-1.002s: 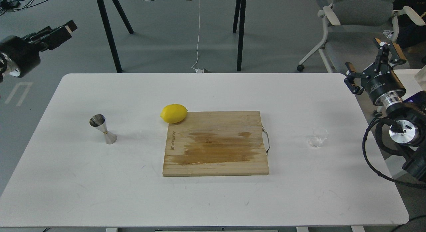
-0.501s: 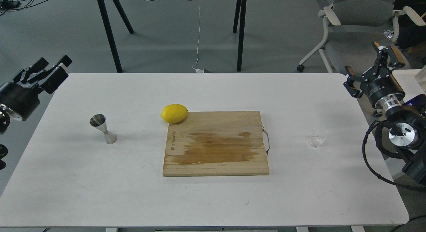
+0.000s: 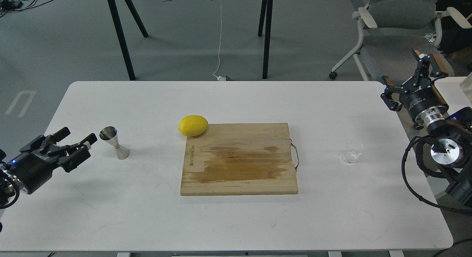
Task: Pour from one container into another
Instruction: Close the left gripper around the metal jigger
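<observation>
The steel jigger [image 3: 114,143] stands upright on the left part of the white table [image 3: 236,220]. My left gripper [image 3: 87,146] hovers well above the table to its left, open, fingertips pointing at it with a small gap between. The small clear glass cup [image 3: 352,152] sits on the right side of the table, faint against the white top. What it holds cannot be made out. My right gripper [image 3: 427,58] is raised beyond the table's right edge, well above and behind the cup, open and empty.
A wooden cutting board [image 3: 239,159] with a metal handle lies in the middle of the table. A yellow lemon [image 3: 192,125] rests at its far left corner. A grey office chair [image 3: 398,24] and black table legs [image 3: 267,35] stand behind the table.
My left gripper has swung down from high at the far left to hover above the table beside the jigger. The right gripper has barely shifted. Cup, jigger, lemon and board have stayed put.
</observation>
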Motion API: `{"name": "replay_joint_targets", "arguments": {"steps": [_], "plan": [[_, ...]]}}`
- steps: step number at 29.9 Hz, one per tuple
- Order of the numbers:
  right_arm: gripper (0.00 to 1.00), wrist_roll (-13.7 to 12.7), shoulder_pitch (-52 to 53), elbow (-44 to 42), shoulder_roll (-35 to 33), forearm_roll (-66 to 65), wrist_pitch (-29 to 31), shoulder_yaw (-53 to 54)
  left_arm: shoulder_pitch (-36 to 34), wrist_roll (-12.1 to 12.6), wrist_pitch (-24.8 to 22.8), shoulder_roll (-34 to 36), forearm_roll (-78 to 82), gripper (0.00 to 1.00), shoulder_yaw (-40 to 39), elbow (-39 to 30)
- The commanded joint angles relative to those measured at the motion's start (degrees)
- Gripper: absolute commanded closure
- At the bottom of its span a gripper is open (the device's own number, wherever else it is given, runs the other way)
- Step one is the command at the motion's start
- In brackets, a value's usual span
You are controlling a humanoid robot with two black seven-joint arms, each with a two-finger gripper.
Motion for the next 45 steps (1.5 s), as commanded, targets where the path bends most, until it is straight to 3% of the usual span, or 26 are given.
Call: {"name": "replay_joint_targets", "arguments": {"steps": [1, 7, 45], "plan": [[0.0, 0.0, -0.01, 0.05, -0.01, 0.01, 0.0, 0.02, 1.0, 0.0, -0.01, -3.43, 0.47, 0.01, 0.31, 2.62], [0.0, 0.0, -0.01, 0.05, 0.17, 0.02, 0.0, 0.02, 0.56, 0.0, -0.01, -11.34, 3.64, 0.01, 0.22, 11.59], [0.0, 0.0, -0.71, 0.13, 0.35, 0.02, 0.0, 0.46, -9.64, 0.0, -0.01, -28.4, 3.11, 0.01, 0.4, 30.05]]}}
